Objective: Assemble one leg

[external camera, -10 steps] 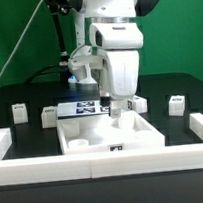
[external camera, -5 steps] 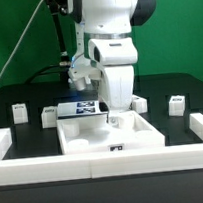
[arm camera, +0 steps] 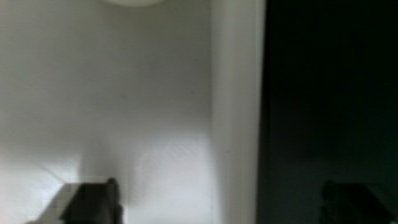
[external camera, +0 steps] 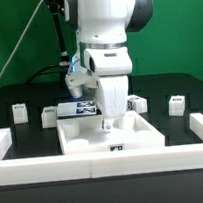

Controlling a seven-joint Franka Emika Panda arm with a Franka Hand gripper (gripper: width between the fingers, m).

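Several small white legs with marker tags stand on the black table: two at the exterior view's left [external camera: 20,113] [external camera: 47,116], one at the right [external camera: 176,104], and one just behind the panel's right corner [external camera: 138,103]. My gripper [external camera: 111,123] hangs low over the back wall of the large white tray-like panel [external camera: 143,138]. In the wrist view the gripper [arm camera: 217,205] is open, with dark fingertips [arm camera: 89,205] wide apart. Between them lie the white panel surface [arm camera: 125,110] and the black table [arm camera: 329,100]. No leg is between the fingers.
The marker board [external camera: 82,108] lies behind the panel, partly hidden by the arm. Low white walls [external camera: 56,166] fence the table at the front and both sides. A green backdrop stands behind.
The arm has come down toward the panel and shifted a little to the exterior view's left. The legs and the panel have not moved.
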